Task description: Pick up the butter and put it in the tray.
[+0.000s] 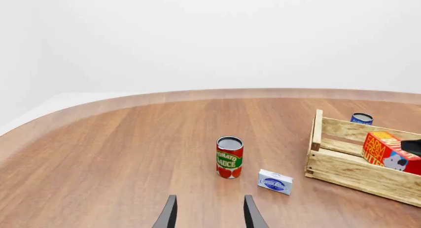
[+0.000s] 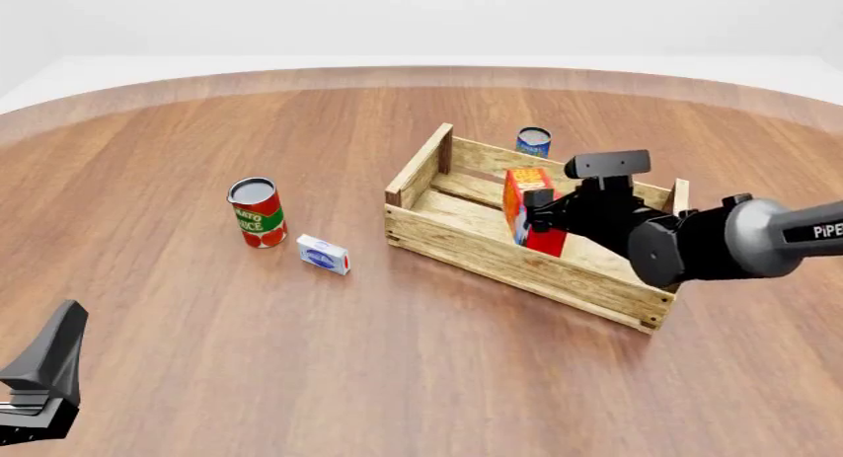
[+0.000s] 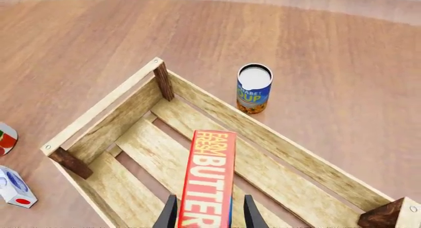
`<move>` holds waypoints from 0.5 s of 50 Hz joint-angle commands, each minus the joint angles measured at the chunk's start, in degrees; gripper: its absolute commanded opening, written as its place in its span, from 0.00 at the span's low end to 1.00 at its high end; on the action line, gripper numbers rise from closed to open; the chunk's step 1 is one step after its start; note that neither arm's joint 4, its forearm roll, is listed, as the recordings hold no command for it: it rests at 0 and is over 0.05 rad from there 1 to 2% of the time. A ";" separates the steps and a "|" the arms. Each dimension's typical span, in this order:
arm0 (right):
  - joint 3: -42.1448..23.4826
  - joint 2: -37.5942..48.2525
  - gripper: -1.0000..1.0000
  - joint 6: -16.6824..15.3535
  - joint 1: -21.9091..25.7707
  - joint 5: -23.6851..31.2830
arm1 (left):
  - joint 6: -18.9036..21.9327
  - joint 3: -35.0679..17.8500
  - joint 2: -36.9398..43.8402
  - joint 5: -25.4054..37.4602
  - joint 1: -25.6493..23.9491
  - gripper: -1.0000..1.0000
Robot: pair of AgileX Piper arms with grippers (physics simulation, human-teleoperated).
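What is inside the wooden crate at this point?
Only the butter is within the crate, gripped by the right gripper. The slat floor elsewhere is bare. Whether the carton touches the floor is hidden.

Wooden table (image 2: 197, 309) — tray (image 2: 455, 242), two cans (image 2: 257, 212), box (image 2: 323, 254)

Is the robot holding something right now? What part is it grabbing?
Yes. The right gripper holds the butter inside the tray, its fingers pinching the carton's two long sides near one end. The left gripper is open and holds nothing.
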 commanded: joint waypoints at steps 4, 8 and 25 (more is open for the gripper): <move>1.58 -2.91 1.00 0.00 0.21 0.20 | 0.00 0.00 0.00 0.00 0.00 1.00; 2.17 -3.62 1.00 0.23 0.34 0.01 | 0.00 0.00 0.00 0.00 0.00 1.00; 4.92 -7.71 1.00 0.02 0.20 -0.51 | 0.00 0.00 0.00 0.00 0.00 1.00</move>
